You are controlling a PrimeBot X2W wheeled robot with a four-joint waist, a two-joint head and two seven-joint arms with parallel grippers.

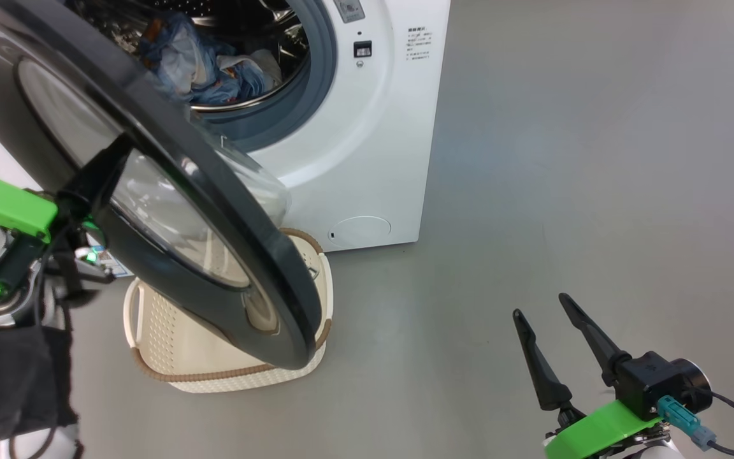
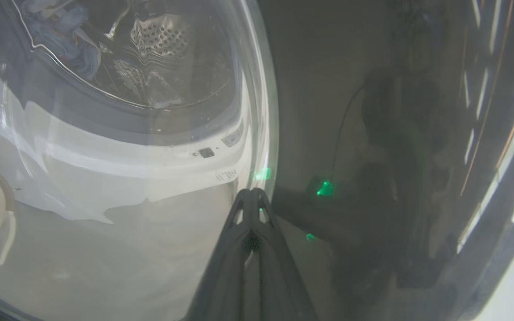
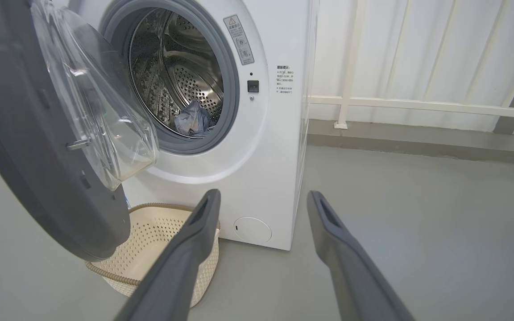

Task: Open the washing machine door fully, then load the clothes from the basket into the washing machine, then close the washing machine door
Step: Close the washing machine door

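Note:
The washing machine (image 1: 367, 127) stands with its door (image 1: 278, 287) swung partway out, black rim and glass bowl hanging over the basket (image 1: 163, 325). The clothes (image 1: 208, 70) lie inside the steel drum, also seen as clothes (image 3: 192, 122) low in the drum. The cream basket (image 3: 150, 240) on the floor looks empty where it shows. My left gripper (image 1: 115, 153) is shut, its tips pressed on the door's outer face; the left gripper (image 2: 252, 192) touches the edge of the glass. My right gripper (image 1: 539, 305) hangs open at the lower right, right gripper (image 3: 262, 195) pointing at the machine's front, holding nothing.
Bare grey floor (image 1: 564, 159) stretches to the right of the machine. A white railing and panelled wall (image 3: 417, 104) run behind it. The door overhangs much of the basket.

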